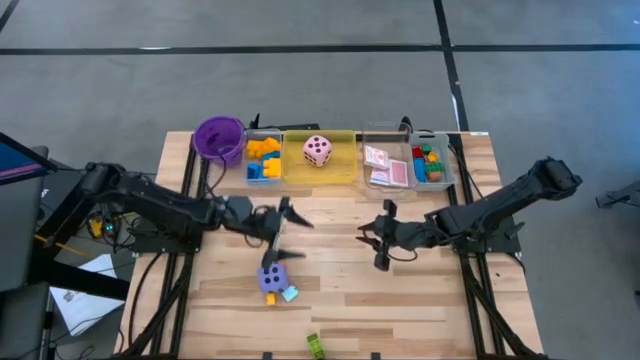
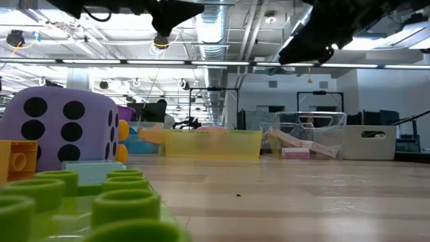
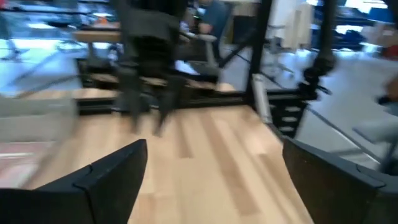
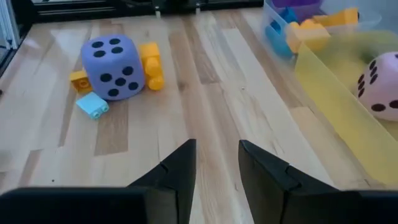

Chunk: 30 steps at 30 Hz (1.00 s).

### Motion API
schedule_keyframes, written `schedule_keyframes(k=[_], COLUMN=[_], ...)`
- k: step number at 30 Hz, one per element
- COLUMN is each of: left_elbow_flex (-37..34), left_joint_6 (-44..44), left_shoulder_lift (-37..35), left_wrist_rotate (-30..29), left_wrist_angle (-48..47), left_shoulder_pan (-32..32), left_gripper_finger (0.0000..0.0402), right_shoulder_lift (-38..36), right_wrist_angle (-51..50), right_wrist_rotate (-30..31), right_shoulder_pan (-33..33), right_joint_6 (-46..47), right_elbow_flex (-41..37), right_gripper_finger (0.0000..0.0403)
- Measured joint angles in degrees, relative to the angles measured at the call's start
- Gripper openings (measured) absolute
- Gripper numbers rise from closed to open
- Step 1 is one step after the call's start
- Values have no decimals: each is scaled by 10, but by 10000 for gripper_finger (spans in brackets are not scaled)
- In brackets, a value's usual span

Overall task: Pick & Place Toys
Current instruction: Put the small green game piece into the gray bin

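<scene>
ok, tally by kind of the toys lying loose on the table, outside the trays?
Dice: 1, the purple die
Blocks: 4, the yellow block, orange block, light blue block and green block
Total: 5

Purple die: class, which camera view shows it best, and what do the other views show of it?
The right wrist view shows the purple die best: whole, sharp, two dotted faces and the blocks beside it. The low view shows it large but partly hidden behind blocks. The high view shows it small, below the left gripper. The left wrist view misses it.
</scene>
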Motion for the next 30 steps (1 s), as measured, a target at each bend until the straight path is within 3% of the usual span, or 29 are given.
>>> schedule_keyframes(k=[6,13,19,30], left_elbow_flex=[30,109,162,224], left_joint_6=[-3,12,58,143], left_shoulder_lift=[80,190,260,374], left_wrist_rotate=[2,53,75,76], left_wrist_angle=[20,-31,-85,-89], left_shoulder_pan=[-82,-141,-178,-228], left_gripper_finger=[383,378,377,379], right_shoulder_lift=[0,0,0,0], right_wrist_angle=[23,36,37,45], right_wrist_rotate=[38,103,108,111], right_shoulder_pan=[28,56,69,70], right_joint_6=[21,107,167,253], right_elbow_flex=[0,0,0,0], right_gripper_finger=[114,114,114,114])
